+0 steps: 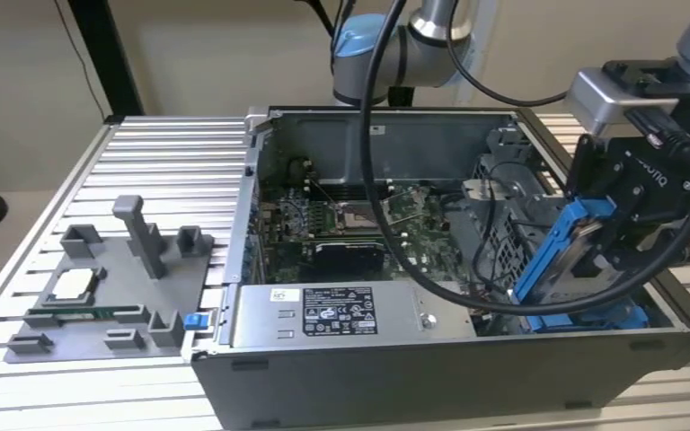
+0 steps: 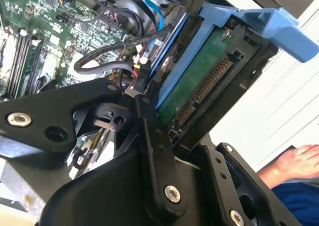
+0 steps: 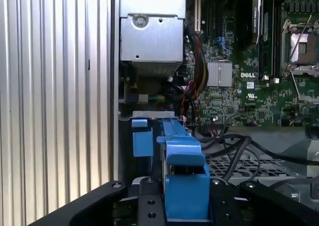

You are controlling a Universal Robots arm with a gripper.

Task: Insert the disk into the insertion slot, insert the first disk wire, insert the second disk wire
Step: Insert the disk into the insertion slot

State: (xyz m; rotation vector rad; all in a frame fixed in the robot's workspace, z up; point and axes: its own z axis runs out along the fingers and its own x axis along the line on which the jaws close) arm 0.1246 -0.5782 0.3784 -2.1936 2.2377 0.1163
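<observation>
While the gripper is clamped on the disk, the disk hangs tilted above the slot, at the near corner of the case on the exterior view's right, and is not yet seated. The main risk is a skewed entry. The blue carrier leans off the bay's line, so a corner could catch the slot's rim and jam, or twist in the grip. A thick black cable loops down just beside the slot (thinner wires lie near it in the first wrist view), and any of these could get pinched under the disk. How squarely the carrier sits in the grip is hard to tell. In the second wrist view a hand rests outside the case, so a sudden swing that way would be unsafe.
</observation>
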